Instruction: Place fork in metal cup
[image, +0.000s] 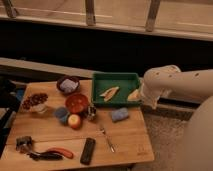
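Observation:
The fork (106, 138) lies flat on the wooden table (125, 137), near the front, tines toward the back. The metal cup (91, 111) stands upright a short way behind it, to the right of the red-orange bowl (77, 102). My white arm (159, 84) shows, reaching in from the right and ending beside the right edge of the green tray (116, 79). My gripper shows at its end. The arm is well to the right of both the fork and the cup, and nothing is held in sight.
An apple (74, 121) and a small blue cup (61, 114) sit left of the metal cup. A blue sponge (119, 115), a black bar (88, 150), a red-handled tool (55, 152), a dark bowl (68, 84) and a bowl of reddish pieces (36, 101) are also on the table.

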